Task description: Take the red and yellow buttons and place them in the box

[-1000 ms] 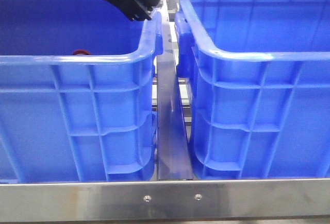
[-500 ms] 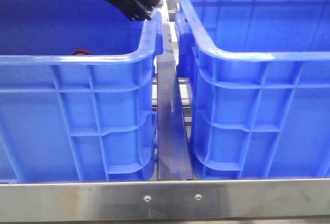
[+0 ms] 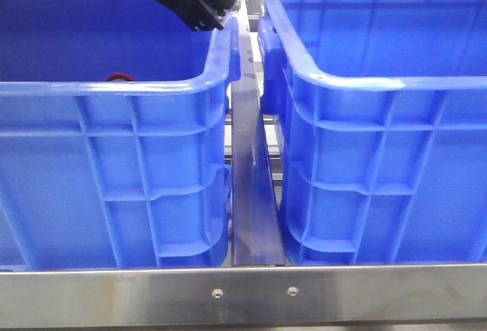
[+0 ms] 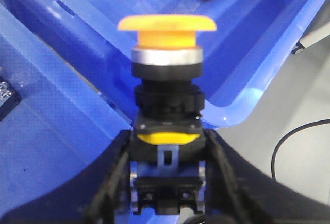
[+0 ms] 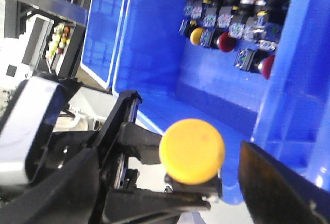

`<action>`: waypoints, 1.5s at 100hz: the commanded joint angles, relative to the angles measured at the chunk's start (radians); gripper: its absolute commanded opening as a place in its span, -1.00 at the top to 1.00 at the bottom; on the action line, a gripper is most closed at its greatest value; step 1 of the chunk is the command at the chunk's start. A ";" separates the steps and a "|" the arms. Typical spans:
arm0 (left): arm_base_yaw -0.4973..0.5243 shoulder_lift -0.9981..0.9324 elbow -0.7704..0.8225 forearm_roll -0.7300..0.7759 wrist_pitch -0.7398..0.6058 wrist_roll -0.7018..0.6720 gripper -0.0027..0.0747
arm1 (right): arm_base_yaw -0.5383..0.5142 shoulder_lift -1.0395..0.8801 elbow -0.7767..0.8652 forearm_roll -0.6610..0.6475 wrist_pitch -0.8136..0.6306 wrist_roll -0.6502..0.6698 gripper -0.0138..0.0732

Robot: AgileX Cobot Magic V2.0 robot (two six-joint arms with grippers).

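The yellow button (image 4: 166, 33), with an orange-yellow cap, silver collar and black body, is clamped by its body in my left gripper (image 4: 166, 147), which is shut on it. In the front view the left gripper (image 3: 205, 0) hangs over the right rim of the left blue box (image 3: 114, 87). A red button's cap (image 3: 119, 77) peeks over that box's front rim. The right blue box (image 3: 380, 84) stands beside it. In the right wrist view the same yellow button (image 5: 192, 151) sits between the wide-apart fingers of my open right gripper (image 5: 167, 167), touching neither.
Several more buttons (image 5: 234, 15) with red, yellow and green caps lie bunched at one end of a blue box (image 5: 154, 44). A steel rail (image 3: 251, 194) runs between the two boxes. A steel frame bar (image 3: 243, 293) crosses the front.
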 commanded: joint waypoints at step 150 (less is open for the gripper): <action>-0.010 -0.026 -0.029 -0.016 -0.066 0.002 -0.48 | 0.032 0.041 -0.047 0.054 -0.023 -0.067 -0.02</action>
